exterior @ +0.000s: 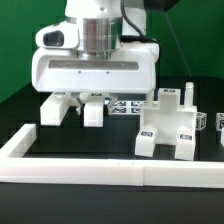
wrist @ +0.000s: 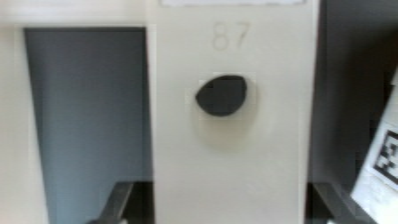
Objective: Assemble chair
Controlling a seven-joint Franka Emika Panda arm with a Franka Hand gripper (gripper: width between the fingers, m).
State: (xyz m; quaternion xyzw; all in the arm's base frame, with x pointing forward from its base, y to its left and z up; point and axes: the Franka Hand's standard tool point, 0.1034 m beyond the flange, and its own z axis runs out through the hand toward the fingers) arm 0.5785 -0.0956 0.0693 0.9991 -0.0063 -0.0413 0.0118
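My gripper [exterior: 80, 98] hangs low over the dark table, left of centre in the exterior view. It is shut on a white chair part [wrist: 228, 110], a flat bar with a round dark hole and a faint number on it. The two dark fingers [wrist: 121, 205] press against that bar's sides. In the exterior view, blocky white ends of the held part [exterior: 93, 113] show just under the hand. A chunky white chair assembly [exterior: 168, 128] with small tags stands on the table to the exterior view's right, apart from the gripper.
A long low white border rail [exterior: 100, 176] runs along the front and turns back at the exterior view's left [exterior: 18, 146]. The marker board [exterior: 126, 105] lies flat behind the gripper. A tagged white surface [wrist: 381, 160] shows at the wrist view's edge.
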